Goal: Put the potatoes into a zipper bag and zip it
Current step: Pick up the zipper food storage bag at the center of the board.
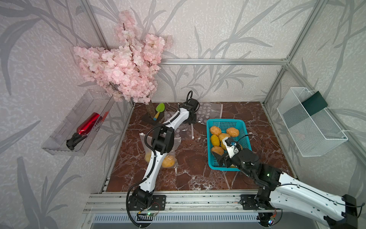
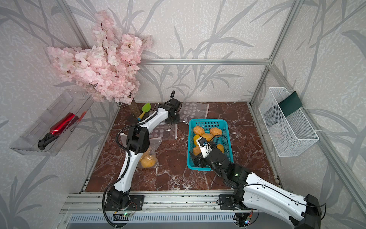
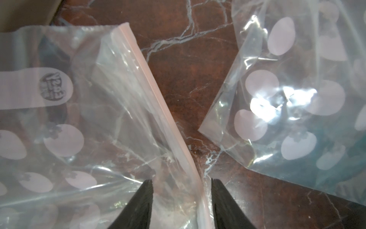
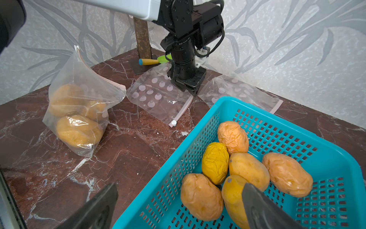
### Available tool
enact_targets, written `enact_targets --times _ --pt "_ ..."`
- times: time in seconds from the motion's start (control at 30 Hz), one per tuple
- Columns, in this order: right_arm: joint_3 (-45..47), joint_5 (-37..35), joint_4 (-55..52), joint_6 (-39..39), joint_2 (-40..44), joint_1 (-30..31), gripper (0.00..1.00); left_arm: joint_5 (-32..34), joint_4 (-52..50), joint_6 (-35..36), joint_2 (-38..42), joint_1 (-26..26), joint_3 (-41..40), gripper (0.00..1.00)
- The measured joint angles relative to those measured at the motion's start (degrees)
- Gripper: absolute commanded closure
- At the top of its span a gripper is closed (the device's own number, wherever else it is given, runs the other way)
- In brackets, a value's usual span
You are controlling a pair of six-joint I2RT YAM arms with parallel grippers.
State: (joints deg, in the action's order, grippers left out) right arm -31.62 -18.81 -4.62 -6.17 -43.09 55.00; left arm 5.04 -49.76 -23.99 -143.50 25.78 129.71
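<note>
The left gripper [image 3: 181, 181], jaws apart, is straddling the zipper strip [image 3: 150, 79] of an empty zipper bag [image 3: 89, 119]; pinching both layers is likely to keep its mouth shut. The right gripper [image 4: 179, 185], jaws wide apart, is hovering astride the basket [image 4: 277, 111] wall and risking a strike on it, the potatoes [image 4: 247, 170] lying just ahead and below, inside the basket.

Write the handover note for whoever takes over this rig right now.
Left gripper: open, jaws either side of the zipper edge of an empty flat bag.
Right gripper: open, holding nothing, above the basket edge.
Potatoes: at least seven in the basket, three visible in the standing bag.
Done: one bag loaded; cannot tell if it is zipped.
Left: bag those in the basket, then zip.
</note>
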Motion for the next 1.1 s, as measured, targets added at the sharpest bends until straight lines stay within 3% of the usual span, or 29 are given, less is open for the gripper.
enact_targets --times 0.27,0.63,0.8,0.97,1.1 --pt "0.2 0.4 0.1 -0.2 1.0 0.0 0.01 0.4 -1.9 0.2 -4.6 0.1 5.2 1.00" --pt "0.5 0.4 0.0 -0.9 1.0 0.0 0.01 0.5 -4.3 -0.1 -1.8 0.4 2.9 1.00" --pt "0.5 0.6 0.0 -1.9 1.0 0.0 0.01 -0.8 -1.7 -0.1 12.0 1.9 -13.8 1.00" --pt "0.5 1.4 -0.7 -4.0 1.2 -0.3 0.01 -6.9 7.1 -0.1 35.6 4.9 -36.3 1.00" --pt "0.5 1.7 -1.9 -6.5 2.4 -0.6 0.01 -13.0 14.5 -0.1 51.6 7.4 -48.7 1.00"
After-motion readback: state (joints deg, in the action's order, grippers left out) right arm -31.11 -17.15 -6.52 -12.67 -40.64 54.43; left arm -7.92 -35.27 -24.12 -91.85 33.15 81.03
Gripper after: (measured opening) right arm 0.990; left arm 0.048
